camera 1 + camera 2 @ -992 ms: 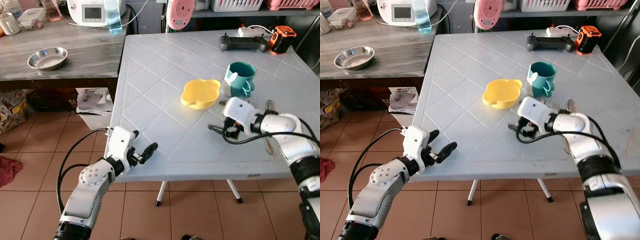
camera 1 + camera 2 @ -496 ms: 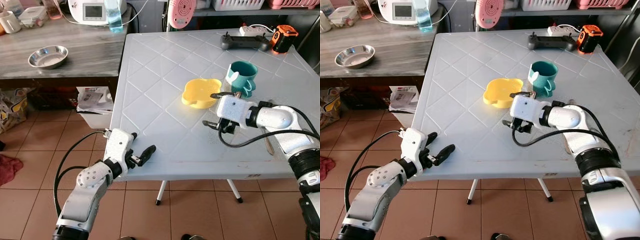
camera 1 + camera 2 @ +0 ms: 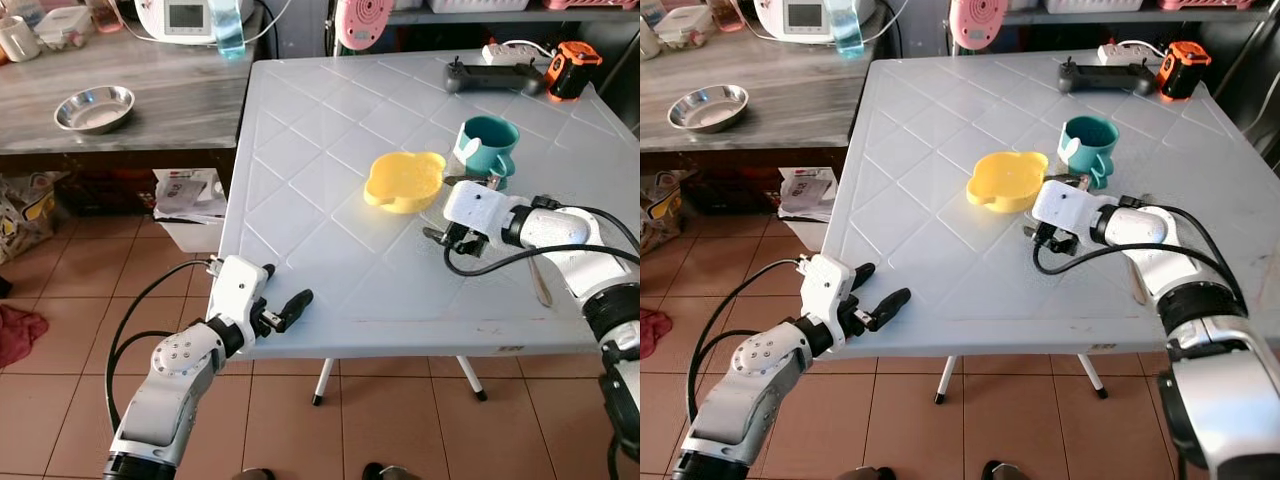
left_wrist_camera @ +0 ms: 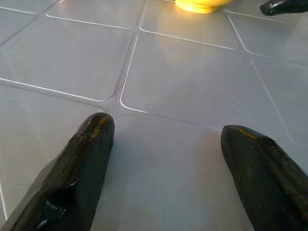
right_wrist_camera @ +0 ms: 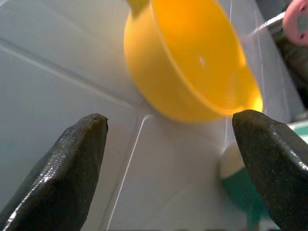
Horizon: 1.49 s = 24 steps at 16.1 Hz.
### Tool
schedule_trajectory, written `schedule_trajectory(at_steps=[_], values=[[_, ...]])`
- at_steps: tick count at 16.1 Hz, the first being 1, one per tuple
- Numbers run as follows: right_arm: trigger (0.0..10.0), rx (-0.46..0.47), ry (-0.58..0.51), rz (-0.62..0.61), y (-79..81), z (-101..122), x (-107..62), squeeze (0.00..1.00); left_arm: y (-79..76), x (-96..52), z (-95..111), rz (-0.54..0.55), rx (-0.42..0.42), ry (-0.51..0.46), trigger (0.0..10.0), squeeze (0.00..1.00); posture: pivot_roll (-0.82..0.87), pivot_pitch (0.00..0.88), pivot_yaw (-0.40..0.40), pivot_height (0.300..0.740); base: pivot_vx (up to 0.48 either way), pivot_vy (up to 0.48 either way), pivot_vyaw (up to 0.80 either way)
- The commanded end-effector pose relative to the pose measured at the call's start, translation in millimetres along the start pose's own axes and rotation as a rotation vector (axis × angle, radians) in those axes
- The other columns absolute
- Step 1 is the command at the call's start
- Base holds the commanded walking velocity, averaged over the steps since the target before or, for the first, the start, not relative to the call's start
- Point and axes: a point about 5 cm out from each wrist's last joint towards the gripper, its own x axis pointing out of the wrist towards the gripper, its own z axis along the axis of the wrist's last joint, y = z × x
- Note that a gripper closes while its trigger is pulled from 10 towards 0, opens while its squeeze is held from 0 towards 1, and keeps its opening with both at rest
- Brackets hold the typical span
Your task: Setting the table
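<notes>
1. One yellow bowl (image 3: 404, 181) sits on the pale grey tabletop (image 3: 320, 150), near its middle; one teal mug (image 3: 487, 148) stands just beside it, at about 2 o'clock from the bowl.
2. One spoon (image 3: 540, 283) lies flat on the tabletop right of the middle, toward the near edge, at roughly 4 o'clock from the bowl and well apart from it.
3. Two grippers are in view. The right gripper (image 3: 452, 208) hovers low over the tabletop just at 4 o'clock of the bowl, its jaws spread wide and holding nothing.
4. The left gripper (image 3: 871, 292) sits at the near edge of the tabletop, at about 7 o'clock from the bowl and well apart from it; its jaws are also spread wide and empty.
5. At the far edge, toward 1 o'clock, lie one black controller (image 3: 490, 77) and one orange-and-black device (image 3: 571, 70), near each other.
6. On the separate wooden counter (image 3: 150, 90) at 10 o'clock rests one steel bowl (image 3: 95, 108).
7. The right wrist view adds what the head views lack: the bowl's glossy inside and the mug's base just beside it, seen between the two black fingers (image 5: 67, 173).
8. The left wrist view shows the tabletop's diamond grooves up close, the bowl's near rim, and one fingertip of the other gripper.
</notes>
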Motion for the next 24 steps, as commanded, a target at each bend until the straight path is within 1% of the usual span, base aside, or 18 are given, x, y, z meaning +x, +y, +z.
schedule_trajectory(at_steps=[1,2,3,4,5,6,8,10,12,14,15,16,18,19,20,22,23,24], values=[[10.0,0.016,0.000,-0.006,-3.0,1.8,1.1,0.00,-3.9,-2.9,-7.4,-0.015,-0.008,0.037,10.0,0.00,0.12,0.195,0.037,0.740,0.000,0.000,0.00],[0.0,0.008,-0.008,-0.008,-1.9,6.9,6.9,0.00,-3.6,-4.3,-6.8,-0.013,-0.008,0.038,10.0,0.00,0.14,0.200,0.034,0.740,0.000,0.000,0.00],[0.0,-0.009,-0.011,-0.002,-0.9,9.6,9.4,0.00,-3.1,-5.0,-6.8,-0.011,-0.007,0.038,10.0,0.00,0.14,0.201,0.033,0.740,0.000,0.000,0.00],[6.2,-0.059,-0.015,-0.004,-0.7,15.6,13.6,0.00,-1.4,-6.5,-6.0,0.004,-0.006,0.035,10.0,0.00,0.15,0.206,0.028,0.740,0.000,0.000,0.00],[7.0,-0.081,-0.017,-0.006,-0.9,17.8,14.9,0.00,-1.1,-6.9,-5.7,0.007,-0.007,0.033,10.0,0.00,0.15,0.206,0.028,0.740,0.000,0.000,0.00],[10.0,-0.116,-0.030,0.005,-0.5,23.2,17.6,0.00,-1.0,-9.4,-5.7,0.010,-0.007,0.034,10.0,0.00,0.17,0.212,0.023,0.740,0.000,0.000,0.00],[10.0,-0.147,-0.056,0.021,0.0,30.2,20.5,0.00,-0.8,-13.4,-6.8,0.021,-0.012,0.042,10.0,0.00,0.17,0.216,0.021,0.740,0.000,0.000,0.00],[10.0,-0.174,-0.057,0.053,4.0,30.4,21.5,0.00,-2.9,-13.8,-7.8,0.019,-0.013,0.044,10.0,0.00,0.16,0.216,0.022,0.740,0.000,0.000,0.00],[10.0,-0.160,-0.080,0.078,9.2,29.0,20.3,0.00,-3.5,-10.3,-4.2,0.017,-0.014,0.027,10.0,0.00,0.16,0.207,0.022,0.740,0.000,0.000,0.00],[10.0,-0.126,-0.127,0.117,18.9,24.5,14.8,0.00,-2.3,-4.8,1.6,0.026,-0.016,-0.007,10.0,0.00,0.15,0.194,0.018,0.740,0.000,0.000,0.00],[10.0,-0.090,-0.159,0.106,22.9,23.5,11.5,0.84,-1.9,-2.6,3.4,0.030,-0.020,-0.021,10.0,0.00,0.14,0.188,0.016,0.740,0.000,0.000,0.00],[10.0,-0.023,-0.205,0.062,32.0,21.0,5.3,1.00,-2.4,0.5,6.4,0.035,-0.024,-0.043,10.0,0.00,0.14,0.180,0.011,0.740,0.000,0.000,0.00],[10.0,0.062,-0.238,-0.043,53.4,11.2,-9.3,1.00,-2.8,5.5,11.2,0.051,-0.025,-0.079,10.0,0.00,0.12,0.165,0.010,0.740,0.000,0.000,0.00],[10.0,0.135,-0.228,-0.122,74.7,0.8,-24.1,1.00,-0.7,8.2,18.6,0.072,-0.009,-0.126,10.0,0.00,0.11,0.157,0.010,0.740,0.000,0.000,0.00],[10.0,0.198,-0.223,-0.208,88.3,-3.8,-35.4,1.00,0.4,11.4,22.7,0.074,-0.007,-0.143,10.0,0.00,0.09,0.145,0.015,0.740,0.000,0.000,0.00],[10.0,0.278,-0.209,-0.340,96.7,-2.5,-50.0,1.00,1.3,17.2,25.9,0.068,-0.004,-0.157,10.0,0.00,0.06,0.132,0.023,0.740,0.000,0.000,0.00],[10.0,0.366,-0.209,-0.459,100.9,2.8,-61.2,1.00,0.5,21.3,27.0,0.053,-0.002,-0.160,10.0,0.00,0.05,0.128,0.026,0.740,0.000,0.000,0.00],[10.0,0.414,-0.201,-0.541,106.0,8.2,-71.1,1.00,0.1,24.9,27.6,0.048,-0.002,-0.163,10.0,0.00,0.04,0.122,0.029,0.740,0.000,0.000,0.00]])
